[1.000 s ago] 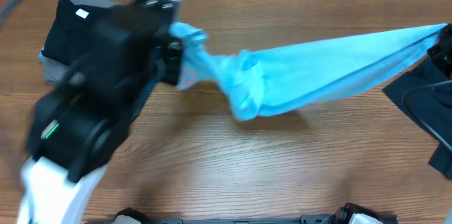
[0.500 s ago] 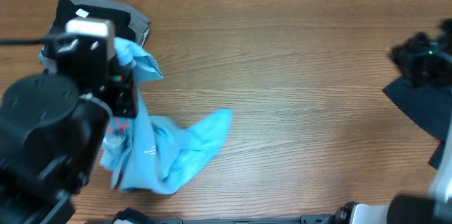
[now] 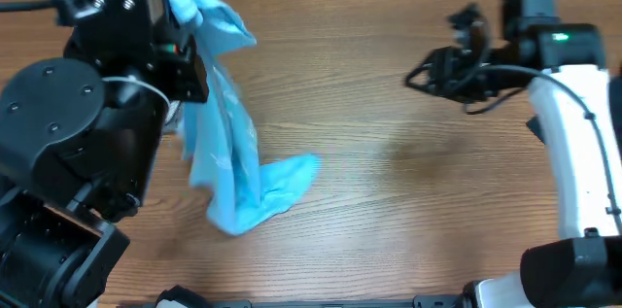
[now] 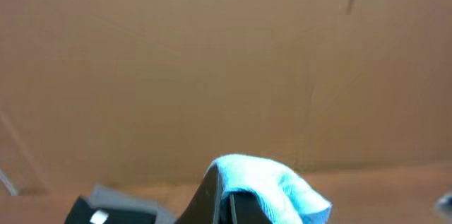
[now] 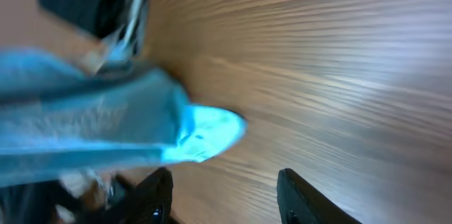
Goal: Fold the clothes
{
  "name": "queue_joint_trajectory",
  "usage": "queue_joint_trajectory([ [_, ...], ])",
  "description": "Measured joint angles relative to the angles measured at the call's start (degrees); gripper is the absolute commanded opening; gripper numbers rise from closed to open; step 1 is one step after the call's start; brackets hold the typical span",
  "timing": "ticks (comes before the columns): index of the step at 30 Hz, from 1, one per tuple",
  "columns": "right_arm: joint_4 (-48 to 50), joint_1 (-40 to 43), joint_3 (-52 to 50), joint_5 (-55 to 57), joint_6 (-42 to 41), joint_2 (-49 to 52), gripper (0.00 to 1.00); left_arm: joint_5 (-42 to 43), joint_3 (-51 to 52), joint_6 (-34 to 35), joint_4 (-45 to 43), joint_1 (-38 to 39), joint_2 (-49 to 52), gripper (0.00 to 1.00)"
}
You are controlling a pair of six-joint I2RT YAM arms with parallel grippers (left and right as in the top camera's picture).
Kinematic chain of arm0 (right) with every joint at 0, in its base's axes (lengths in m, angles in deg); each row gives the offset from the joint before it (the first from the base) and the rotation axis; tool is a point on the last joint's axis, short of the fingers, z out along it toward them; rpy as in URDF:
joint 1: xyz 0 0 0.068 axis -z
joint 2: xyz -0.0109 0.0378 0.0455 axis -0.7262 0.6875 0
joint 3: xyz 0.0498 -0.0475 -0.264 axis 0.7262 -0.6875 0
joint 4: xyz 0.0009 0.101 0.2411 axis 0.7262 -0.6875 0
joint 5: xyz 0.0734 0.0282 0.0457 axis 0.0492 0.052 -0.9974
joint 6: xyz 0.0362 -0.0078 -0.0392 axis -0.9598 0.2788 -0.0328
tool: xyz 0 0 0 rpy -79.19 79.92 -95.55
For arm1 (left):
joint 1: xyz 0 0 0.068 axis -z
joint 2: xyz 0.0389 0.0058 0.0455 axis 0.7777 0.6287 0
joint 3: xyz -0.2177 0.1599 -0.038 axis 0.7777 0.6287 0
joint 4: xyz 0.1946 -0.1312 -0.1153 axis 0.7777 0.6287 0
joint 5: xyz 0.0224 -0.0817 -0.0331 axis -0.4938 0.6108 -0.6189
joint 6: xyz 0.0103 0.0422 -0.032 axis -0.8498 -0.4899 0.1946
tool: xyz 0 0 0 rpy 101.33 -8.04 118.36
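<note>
My left gripper is shut on the light blue T-shirt and holds it up at the far left; the shirt hangs down, its lower end bunched on the table. In the left wrist view the blue cloth drapes over the closed fingers. My right gripper is open and empty above the table's right half, far from the shirt. In the right wrist view its fingers stand wide apart and the blue shirt lies ahead at the left.
A dark garment with a grey one under it lies at the far left, mostly hidden by the left arm. The right arm crosses the right side. A brown wall runs behind the wooden table.
The right gripper let go of the shirt's far end and swung in over the table. The left gripper lifted its end up and toward the back left; the shirt now hangs from it.
</note>
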Motion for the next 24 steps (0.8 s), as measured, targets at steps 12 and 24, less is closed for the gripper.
queue_joint_trajectory([
  [12, 5.88, -20.87, 0.02, 1.38, 2.47, 0.00, 0.50, -0.02, 0.04, -1.90, -18.58, 0.00, 0.00, 0.04],
  [24, 8.98, -32.61, -3.17, -1.46, 12.55, 0.00, 0.56, -1.57, 0.04, -4.11, -28.98, 0.00, 0.00, 0.07],
])
